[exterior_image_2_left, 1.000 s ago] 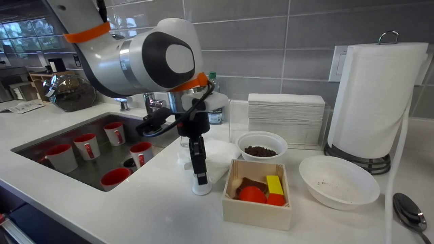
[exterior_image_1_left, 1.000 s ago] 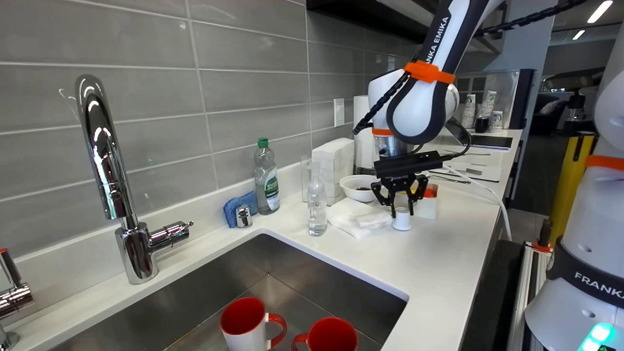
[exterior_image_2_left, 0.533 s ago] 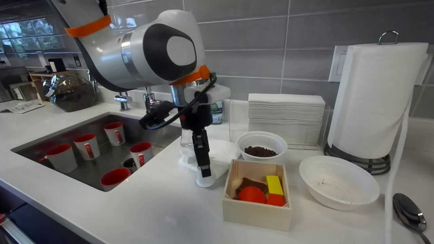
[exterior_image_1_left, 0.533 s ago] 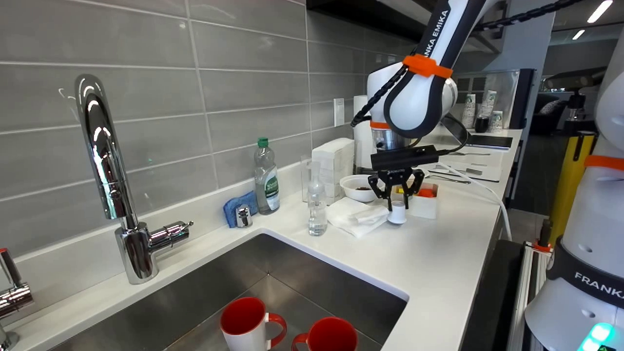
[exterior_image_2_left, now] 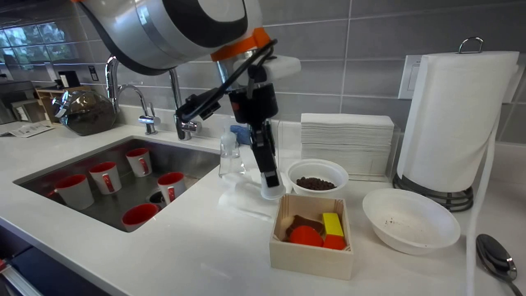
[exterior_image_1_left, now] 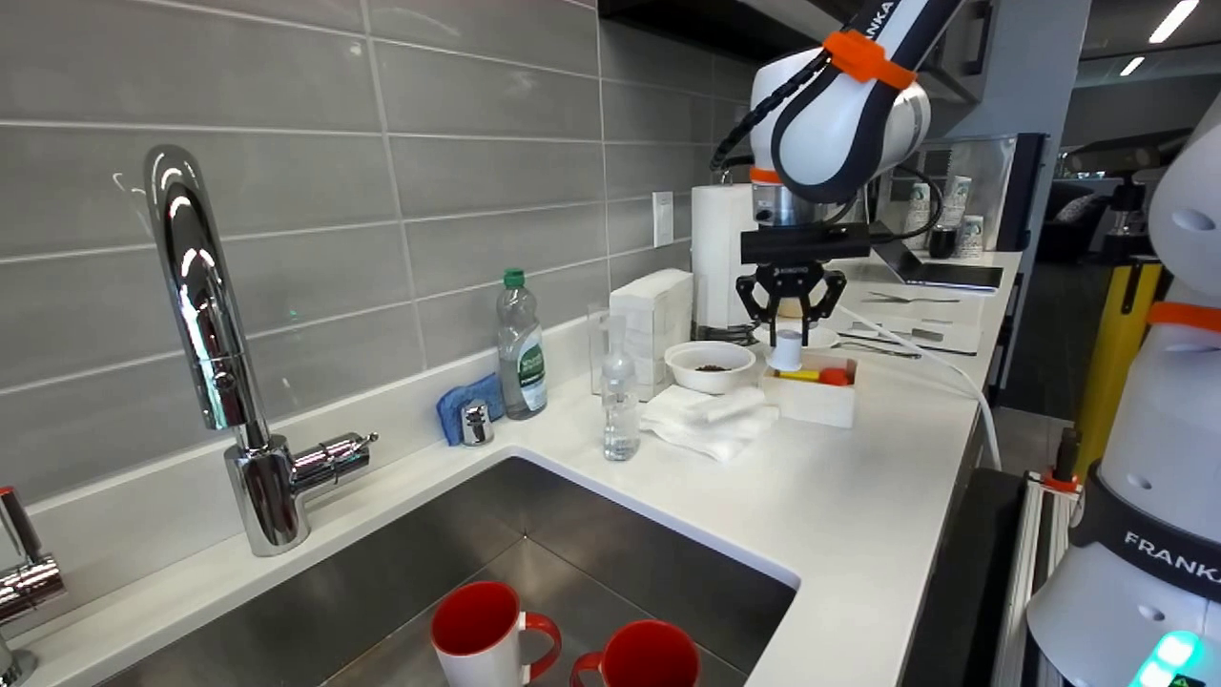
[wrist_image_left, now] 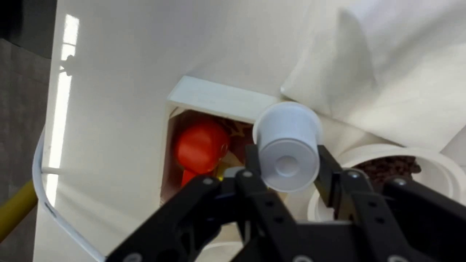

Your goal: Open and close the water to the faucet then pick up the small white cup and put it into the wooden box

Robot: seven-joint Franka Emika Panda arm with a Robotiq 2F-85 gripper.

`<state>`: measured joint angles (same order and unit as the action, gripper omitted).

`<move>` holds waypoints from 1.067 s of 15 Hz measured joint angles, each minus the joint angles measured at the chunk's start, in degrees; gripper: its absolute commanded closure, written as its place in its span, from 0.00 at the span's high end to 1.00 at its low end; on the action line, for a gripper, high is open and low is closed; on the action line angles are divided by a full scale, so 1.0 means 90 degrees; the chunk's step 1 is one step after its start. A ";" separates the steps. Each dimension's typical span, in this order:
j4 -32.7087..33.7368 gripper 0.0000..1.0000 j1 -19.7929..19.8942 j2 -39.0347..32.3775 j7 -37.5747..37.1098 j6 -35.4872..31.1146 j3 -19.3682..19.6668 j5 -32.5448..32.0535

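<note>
The small white cup (wrist_image_left: 287, 165) is upside down between the fingers of my gripper (wrist_image_left: 287, 154), which is shut on its sides. In both exterior views the cup (exterior_image_2_left: 273, 191) (exterior_image_1_left: 786, 355) is raised off the counter, by the box's back corner on the napkin side. The open wooden box (exterior_image_2_left: 311, 261) holds a red round piece (exterior_image_2_left: 306, 236), a yellow block (exterior_image_2_left: 332, 224) and a brown piece. In the wrist view the cup overlaps the box's edge (wrist_image_left: 222, 97). The chrome faucet (exterior_image_1_left: 267, 496) stands behind the sink; I see no water stream.
A white bowl of dark bits (exterior_image_2_left: 316, 174) stands behind the box. A wide white bowl (exterior_image_2_left: 411, 222) stands beside it. A crumpled napkin (exterior_image_1_left: 711, 425) lies near the box. A clear bottle (exterior_image_1_left: 620, 405) stands by the sink (exterior_image_1_left: 658, 510) with red mugs. A white cable (exterior_image_2_left: 481, 205) crosses the counter.
The gripper has lifted the small white cup off the counter and carried it up and back, toward the wooden box's back corner. The napkin has shifted slightly.
</note>
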<state>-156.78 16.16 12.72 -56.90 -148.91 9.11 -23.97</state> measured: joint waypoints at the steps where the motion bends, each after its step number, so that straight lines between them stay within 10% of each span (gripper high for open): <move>1: 0.0004 0.08 0.0128 0.0111 -0.0028 0.0001 -0.0011 -0.0034; 13: -0.0084 0.08 0.1127 -0.0366 -0.1104 -0.0652 -0.0240 -0.1261; 14: -0.0084 0.58 0.1126 -0.0500 -0.1168 -0.0776 -0.0210 -0.1269; 16: -0.0083 0.65 0.1118 -0.0738 -0.1294 -0.1144 -0.0141 -0.1325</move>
<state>-157.53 26.22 6.07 -68.55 -159.21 7.84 -35.90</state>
